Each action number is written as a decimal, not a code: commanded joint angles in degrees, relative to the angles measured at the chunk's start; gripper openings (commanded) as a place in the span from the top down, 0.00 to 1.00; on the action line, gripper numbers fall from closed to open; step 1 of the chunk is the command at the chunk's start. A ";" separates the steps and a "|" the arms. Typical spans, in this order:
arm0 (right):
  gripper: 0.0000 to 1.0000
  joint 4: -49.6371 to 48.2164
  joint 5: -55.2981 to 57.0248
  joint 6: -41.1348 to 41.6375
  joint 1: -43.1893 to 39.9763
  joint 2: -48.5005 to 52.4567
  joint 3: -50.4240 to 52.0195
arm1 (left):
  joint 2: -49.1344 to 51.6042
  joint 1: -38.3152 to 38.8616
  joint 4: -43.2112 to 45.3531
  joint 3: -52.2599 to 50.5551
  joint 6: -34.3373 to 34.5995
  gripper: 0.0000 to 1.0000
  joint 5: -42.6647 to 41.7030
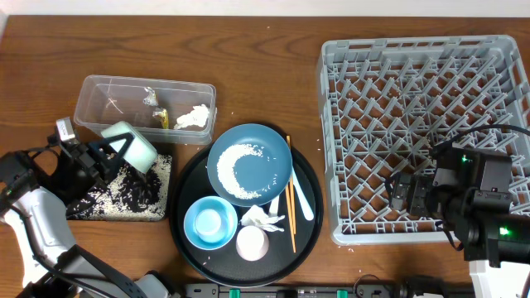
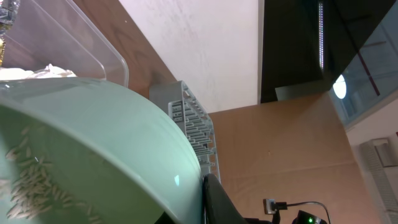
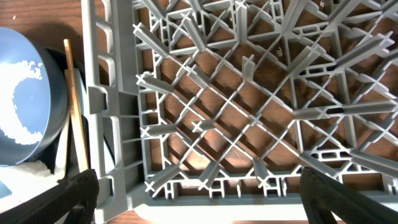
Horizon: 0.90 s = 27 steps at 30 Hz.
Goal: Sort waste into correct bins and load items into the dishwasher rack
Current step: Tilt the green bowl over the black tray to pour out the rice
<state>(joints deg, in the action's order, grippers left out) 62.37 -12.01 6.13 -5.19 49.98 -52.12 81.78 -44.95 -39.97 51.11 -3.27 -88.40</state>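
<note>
Left gripper [image 1: 114, 151] pinched the pale-green bowl [image 1: 132, 142] by its rim, tipped straight over the black tray [image 1: 87, 203] — right gripper [image 1: 403, 192] spread, well away.

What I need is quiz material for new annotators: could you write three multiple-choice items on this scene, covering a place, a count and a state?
1. Where is the pale-green bowl?
A) inside the clear tub
B) tilted over the flat black tray
C) on the round tray

2. How many dishes stand in the dishwasher rack?
A) none
B) two
C) four

3. How do the right gripper's jaws stand?
A) open
B) shut on a spoon
C) shut on chopsticks

Answers: 1 B, the left gripper holds it above that tray; 2 A, only bare lattice shows; 3 A, its fingers sit wide apart over the rack.
</note>
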 commanded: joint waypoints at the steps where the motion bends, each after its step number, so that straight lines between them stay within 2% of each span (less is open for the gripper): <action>1: 0.01 0.00 -0.22 0.68 0.00 -0.20 -1.05 | 0.33 -0.37 0.26 -0.28 -1.01 0.94 -1.60; 6: 0.01 -0.02 -0.22 0.68 0.00 -0.20 -1.05 | 0.33 -0.37 0.50 -0.28 -1.03 0.94 -1.33; 9: 0.01 0.00 -0.22 0.68 0.00 -0.20 -1.05 | 0.33 -0.37 0.37 -0.26 -0.44 0.94 6.03; 11: 0.01 0.00 -0.22 0.68 0.00 -0.20 -1.05 | 0.33 -0.37 0.42 -0.26 2.45 0.94 11.04; 14: 0.01 -0.02 -0.22 0.68 0.00 -0.20 -1.05 | 0.33 -0.37 0.46 -0.28 4.57 0.94 13.51; 17: 0.01 -0.13 -0.22 0.68 0.00 -0.20 -1.05 | 0.33 -0.37 0.44 -0.26 5.42 0.94 10.95; 19: 0.01 -0.13 -0.22 0.68 0.00 -0.20 -1.05 | 0.33 -0.37 -0.13 -0.24 -1.66 0.94 -1.84; 27: 0.01 -0.28 -0.22 0.68 0.00 -0.20 -1.05 | -0.09 -0.42 -0.85 0.22 -3.32 0.94 0.98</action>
<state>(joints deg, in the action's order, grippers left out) 62.30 -12.01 6.13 -5.17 49.98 -52.12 81.78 -44.99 -40.64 51.11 -4.56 -86.54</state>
